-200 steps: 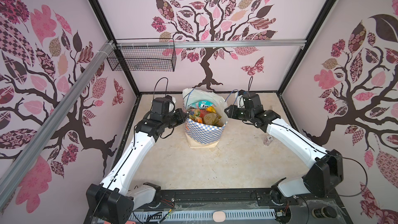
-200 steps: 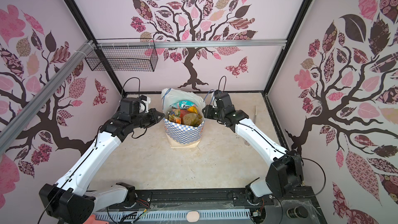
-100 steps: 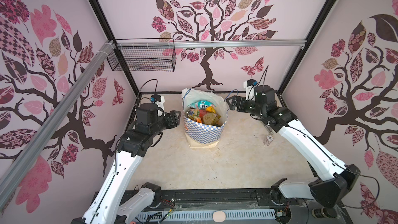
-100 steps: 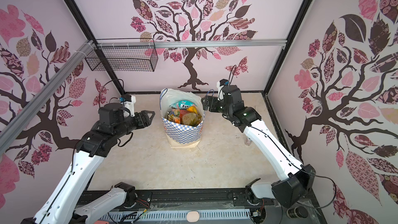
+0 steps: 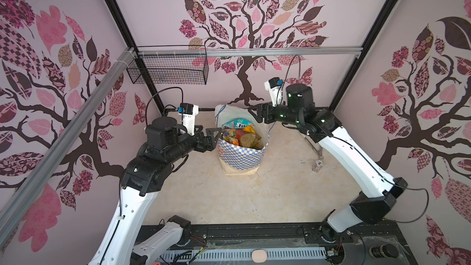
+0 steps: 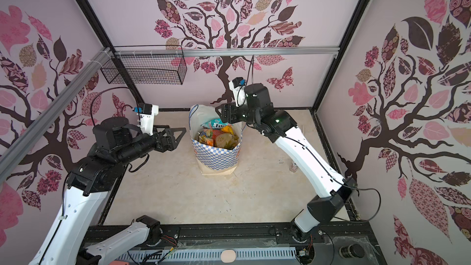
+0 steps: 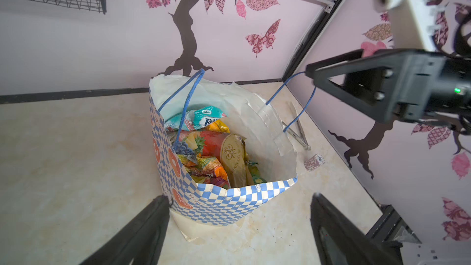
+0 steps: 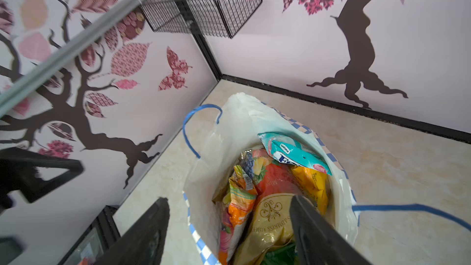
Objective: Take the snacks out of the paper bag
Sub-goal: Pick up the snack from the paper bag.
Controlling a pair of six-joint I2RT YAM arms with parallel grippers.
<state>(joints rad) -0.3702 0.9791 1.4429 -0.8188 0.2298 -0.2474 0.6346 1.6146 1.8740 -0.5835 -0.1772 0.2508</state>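
Top views: paper bag (image 5: pixel 242 155) upright mid-table, snacks (image 5: pixel 240 136) all inside. Your R gripper (image 5: pixel 254 114) sits over the far rim, L gripper (image 5: pixel 215 137) beside the bag's wall, so R is nearer. L wrist: jaws wide, empty, bag ahead. R wrist: jaws apart, empty; gold pack (image 8: pixel 270 215) on end, straight below.

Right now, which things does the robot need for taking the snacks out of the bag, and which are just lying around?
For the job:
- paper bag, standing upright and open
- snacks, packed inside it

Just lying about:
- wire basket, hanging on the wall rail
- small patterned cylinder, apart from the bag
- metal tongs, near the cylinder
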